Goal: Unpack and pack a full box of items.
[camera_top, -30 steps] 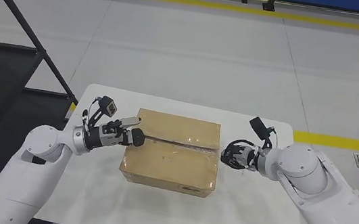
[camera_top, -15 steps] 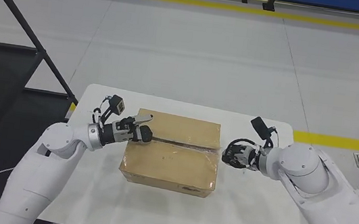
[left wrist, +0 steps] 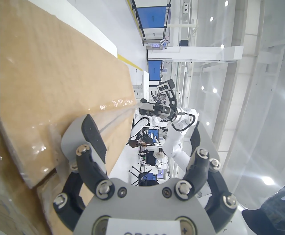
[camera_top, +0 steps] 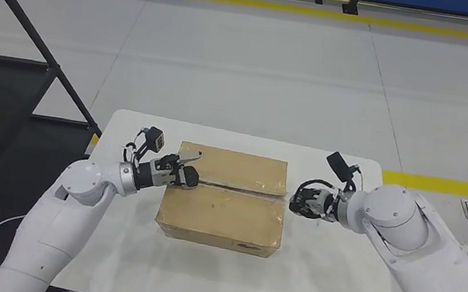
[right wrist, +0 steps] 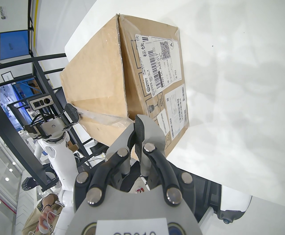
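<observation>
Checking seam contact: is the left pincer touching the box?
Touching: the left wrist view shows a left pincer finger against the box at its taped seam, no gap.

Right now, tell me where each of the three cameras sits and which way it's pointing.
Top view: above the arms, looking down at the table and the closed cardboard box; both arms show, left gripper and right gripper at the box's opposite ends.
Left wrist view: on the left wrist, looking along the box's taped seam toward the right gripper; the left gripper shows open.
Right wrist view: on the right wrist, facing the box's labelled end; the right gripper shows shut.
Shared: the wrist views face each other across the box.
</observation>
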### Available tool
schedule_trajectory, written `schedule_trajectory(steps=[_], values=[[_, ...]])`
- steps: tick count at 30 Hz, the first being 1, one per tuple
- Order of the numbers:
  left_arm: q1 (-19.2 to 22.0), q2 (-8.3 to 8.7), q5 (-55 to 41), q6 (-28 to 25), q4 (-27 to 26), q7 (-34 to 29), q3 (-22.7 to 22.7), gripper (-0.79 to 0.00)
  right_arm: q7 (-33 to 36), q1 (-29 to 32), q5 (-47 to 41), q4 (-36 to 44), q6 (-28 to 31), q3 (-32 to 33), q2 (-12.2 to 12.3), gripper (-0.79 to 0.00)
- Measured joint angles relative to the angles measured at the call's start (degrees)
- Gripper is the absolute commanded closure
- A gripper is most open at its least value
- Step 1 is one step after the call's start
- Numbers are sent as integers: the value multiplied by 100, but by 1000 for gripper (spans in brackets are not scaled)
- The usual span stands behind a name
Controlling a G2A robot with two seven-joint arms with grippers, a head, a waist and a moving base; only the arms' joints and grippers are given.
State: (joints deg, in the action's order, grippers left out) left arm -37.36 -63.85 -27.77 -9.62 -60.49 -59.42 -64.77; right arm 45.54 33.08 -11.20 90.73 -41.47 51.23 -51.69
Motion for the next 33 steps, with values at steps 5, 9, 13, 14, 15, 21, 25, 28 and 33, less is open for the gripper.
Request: schedule_trajectory(steps=[5,9,13,14,15,21,25,28,33], values=[[34,-26,1,-6,91,-2,50,-785,32,-38,2,-68,-22,-18,-27,-163],[62,-45,3,-10,156,-12,85,-785,43,-49,-3,-119,-24,-14,-42,-222],[84,-61,-1,-18,217,-28,109,-785,54,-43,1,-146,-23,4,-50,-271],[88,-66,-4,-20,231,-30,114,-785,58,-39,2,-152,-27,11,-51,-280],[91,-68,-5,-23,240,-31,116,-785,57,-35,5,-155,-29,17,-52,-286],[86,-76,-28,-49,268,-47,92,-785,-25,42,1,-144,-30,124,-45,-348],[63,-71,-42,-64,223,-54,54,-785,-489,269,-190,50,123,428,-28,-379],[35,-68,-51,-65,180,-52,29,-785,-1030,667,-435,451,504,785,-1,-348],[3,-66,-47,-66,133,-53,4,-785,-1030,1155,-399,1017,1087,1003,53,0]])
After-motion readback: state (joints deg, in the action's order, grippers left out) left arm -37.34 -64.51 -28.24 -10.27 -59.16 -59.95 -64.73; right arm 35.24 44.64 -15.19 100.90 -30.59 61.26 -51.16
